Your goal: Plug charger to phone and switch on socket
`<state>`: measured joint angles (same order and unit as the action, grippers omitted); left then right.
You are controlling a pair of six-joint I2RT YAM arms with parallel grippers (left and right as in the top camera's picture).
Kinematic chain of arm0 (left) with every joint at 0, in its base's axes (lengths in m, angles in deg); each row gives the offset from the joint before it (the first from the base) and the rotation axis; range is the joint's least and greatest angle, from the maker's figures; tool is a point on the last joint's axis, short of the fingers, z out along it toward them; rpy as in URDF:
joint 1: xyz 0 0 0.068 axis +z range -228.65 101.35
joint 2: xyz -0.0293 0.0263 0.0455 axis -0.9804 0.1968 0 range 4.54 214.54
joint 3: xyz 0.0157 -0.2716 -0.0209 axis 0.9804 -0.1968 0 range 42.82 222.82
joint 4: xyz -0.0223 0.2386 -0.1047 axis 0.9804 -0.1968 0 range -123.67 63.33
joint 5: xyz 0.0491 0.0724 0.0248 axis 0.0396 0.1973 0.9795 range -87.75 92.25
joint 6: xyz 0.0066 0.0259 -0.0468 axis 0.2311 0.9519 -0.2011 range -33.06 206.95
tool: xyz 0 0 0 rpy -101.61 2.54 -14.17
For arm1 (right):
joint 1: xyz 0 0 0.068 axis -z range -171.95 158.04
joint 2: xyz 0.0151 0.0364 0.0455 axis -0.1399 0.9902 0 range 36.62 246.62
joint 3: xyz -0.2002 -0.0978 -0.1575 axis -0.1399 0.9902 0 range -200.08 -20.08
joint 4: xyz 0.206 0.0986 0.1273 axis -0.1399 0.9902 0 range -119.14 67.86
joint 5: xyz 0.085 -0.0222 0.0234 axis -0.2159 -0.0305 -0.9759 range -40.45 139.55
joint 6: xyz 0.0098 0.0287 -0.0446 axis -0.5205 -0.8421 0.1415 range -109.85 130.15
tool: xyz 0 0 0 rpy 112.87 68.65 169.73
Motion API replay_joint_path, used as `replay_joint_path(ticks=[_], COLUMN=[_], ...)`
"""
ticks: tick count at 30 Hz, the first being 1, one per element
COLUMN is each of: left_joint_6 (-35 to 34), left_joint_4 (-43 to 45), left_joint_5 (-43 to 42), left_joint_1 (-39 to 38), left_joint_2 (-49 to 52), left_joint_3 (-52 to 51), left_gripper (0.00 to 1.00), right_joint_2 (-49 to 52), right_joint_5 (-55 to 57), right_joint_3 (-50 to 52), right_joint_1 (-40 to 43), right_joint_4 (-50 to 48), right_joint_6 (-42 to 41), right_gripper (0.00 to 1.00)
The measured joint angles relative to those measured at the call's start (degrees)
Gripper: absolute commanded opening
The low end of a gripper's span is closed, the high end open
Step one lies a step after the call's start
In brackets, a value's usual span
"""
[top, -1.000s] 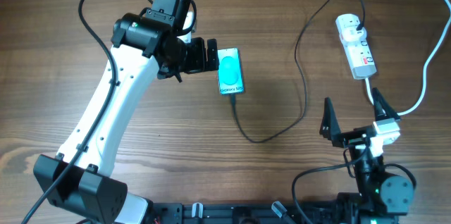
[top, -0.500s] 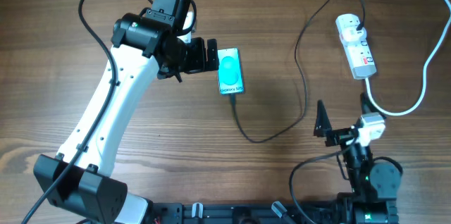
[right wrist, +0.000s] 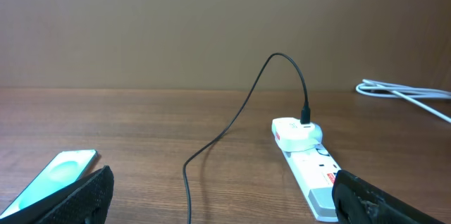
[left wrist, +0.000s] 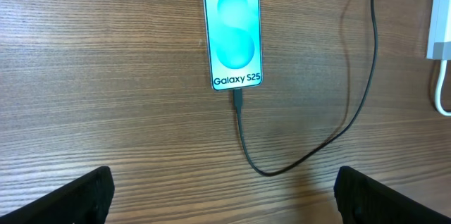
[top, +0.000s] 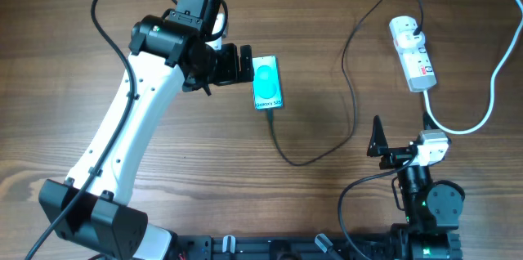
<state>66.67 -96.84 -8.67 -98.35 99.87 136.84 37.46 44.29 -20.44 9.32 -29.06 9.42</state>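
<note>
Well, the next job looks like the switch, and the right gripper (top: pixel 402 132) could get it wrong. If it pushes the socket (top: pixel 413 53) from the side, the light strip may slide away and the red switch may not click. It could also catch the thick white cord (top: pixel 491 106) that bends close by.

The left gripper (top: pixel 244 64) is high above the table, near the phone (top: pixel 267 82). A bump there may pull the charger (left wrist: pixel 239 118) loose. Its tip looks plugged into the phone's bottom end.

Both grippers are wide open and hold nothing. The socket lies at the far right of the table (top: pixel 245 195), a little way ahead of the right gripper. The phone lies near the middle, and no finger touches it.
</note>
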Motion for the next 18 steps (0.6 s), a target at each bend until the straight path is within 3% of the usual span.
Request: replay_joint_path(ticks=[18], left_joint_6=[0.0], left_joint_4=[0.0], left_joint_5=[0.0], left_joint_1=[0.0], left_joint_2=[0.0], left_joint_3=[0.0], left_gripper=[1.00], right_joint_2=[0.0], right_joint_5=[0.4], right_joint_3=[0.0], right_joint_1=[0.0], right_joint_4=[0.0], right_joint_6=[0.0], right_gripper=[1.00])
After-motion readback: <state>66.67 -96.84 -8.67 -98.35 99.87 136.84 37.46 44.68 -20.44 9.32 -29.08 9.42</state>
